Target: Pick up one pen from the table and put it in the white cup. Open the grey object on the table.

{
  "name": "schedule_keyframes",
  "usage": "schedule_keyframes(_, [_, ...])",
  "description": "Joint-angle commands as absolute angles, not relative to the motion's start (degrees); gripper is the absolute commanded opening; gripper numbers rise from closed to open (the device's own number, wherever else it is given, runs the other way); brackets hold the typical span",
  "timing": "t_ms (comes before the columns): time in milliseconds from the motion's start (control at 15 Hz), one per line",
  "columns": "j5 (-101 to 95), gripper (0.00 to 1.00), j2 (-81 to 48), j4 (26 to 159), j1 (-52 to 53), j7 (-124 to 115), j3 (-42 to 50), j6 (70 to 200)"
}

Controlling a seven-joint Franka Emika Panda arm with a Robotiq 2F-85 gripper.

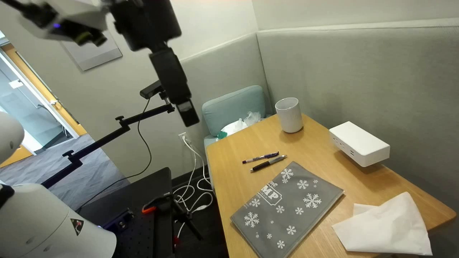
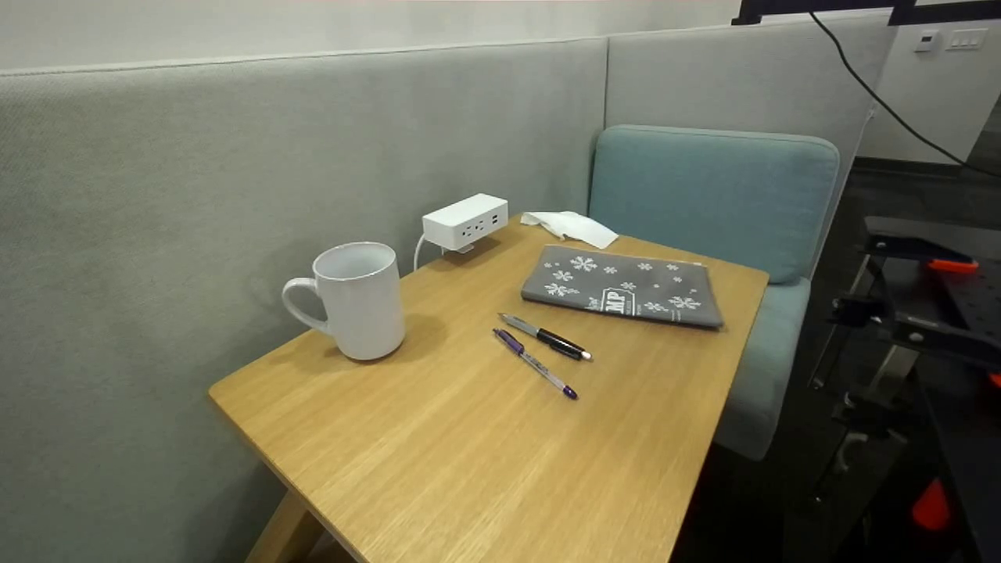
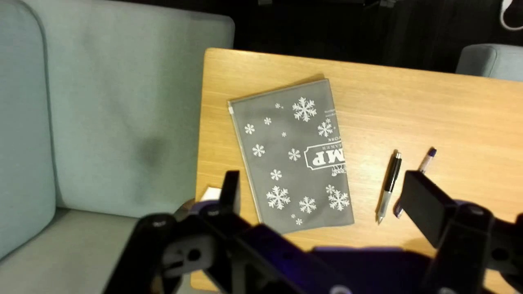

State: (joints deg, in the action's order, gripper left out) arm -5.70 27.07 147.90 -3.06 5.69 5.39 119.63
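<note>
My gripper (image 3: 326,175) is open and empty, high above the table; one finger shows in an exterior view (image 1: 188,111). A black and grey pen (image 1: 268,163) (image 2: 545,336) (image 3: 391,183) lies beside a clear pen with purple ends (image 1: 260,157) (image 2: 536,363) (image 3: 426,162). In the wrist view my right finger hides part of the purple pen. The grey object is a flat pouch with white snowflakes (image 1: 287,211) (image 2: 622,285) (image 3: 290,163), lying closed near the pens. The white cup (image 1: 289,116) (image 2: 360,301) stands upright; it is out of the wrist view.
A white power outlet box (image 1: 359,143) (image 2: 467,223) sits at the wall-side table edge. A crumpled white napkin (image 1: 387,225) (image 2: 571,227) lies past the pouch. The wooden table (image 1: 229,157) (image 2: 438,469) stands against a padded grey wall (image 2: 195,180), with a blue-green seat cushion (image 2: 712,203) alongside.
</note>
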Motion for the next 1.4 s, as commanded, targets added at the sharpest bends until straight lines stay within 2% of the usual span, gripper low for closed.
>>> schedule_keyframes(0, [-3.87, 1.0, 18.7, 148.96, -1.16, 2.8, 2.88, 130.72])
schedule_keyframes(600, [-4.28, 1.0, -4.79, 144.08, 1.97, -8.51, -2.83, 150.93])
schedule_keyframes(1067, [-4.65, 1.0, -3.87, 145.2, 2.28, -7.58, -2.15, 149.99])
schedule_keyframes(1333, [-11.02, 1.0, -12.46, 140.45, 3.72, -16.86, -1.34, 156.86])
